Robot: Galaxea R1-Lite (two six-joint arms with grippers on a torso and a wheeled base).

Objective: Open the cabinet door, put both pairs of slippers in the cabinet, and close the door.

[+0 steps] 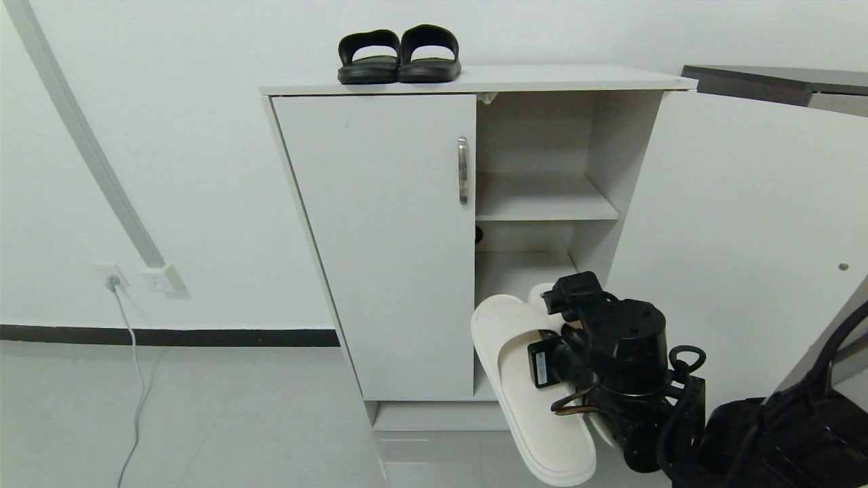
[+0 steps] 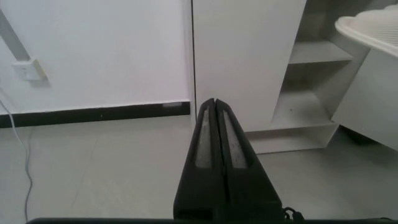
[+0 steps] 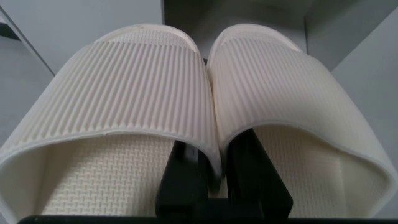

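White slippers (image 1: 529, 386): pair side by side, adjoining inner edges clamped in right hand (image 3: 217, 183), just before cabinet (image 1: 380, 271) open right bay, lower-shelf level. Black slippers (image 1: 399, 57): on cabinet top. Right door (image 1: 732, 237): swung open. Left hand (image 2: 216, 134): fingers pressed together, low before cabinet.

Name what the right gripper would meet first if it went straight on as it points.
Probably the lower shelf inside the open cabinet, the white slippers touching first; depth is unclear.

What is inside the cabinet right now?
White shelves show through the open right side; the closed left door hides the rest, and the held white slippers cover the bottom.
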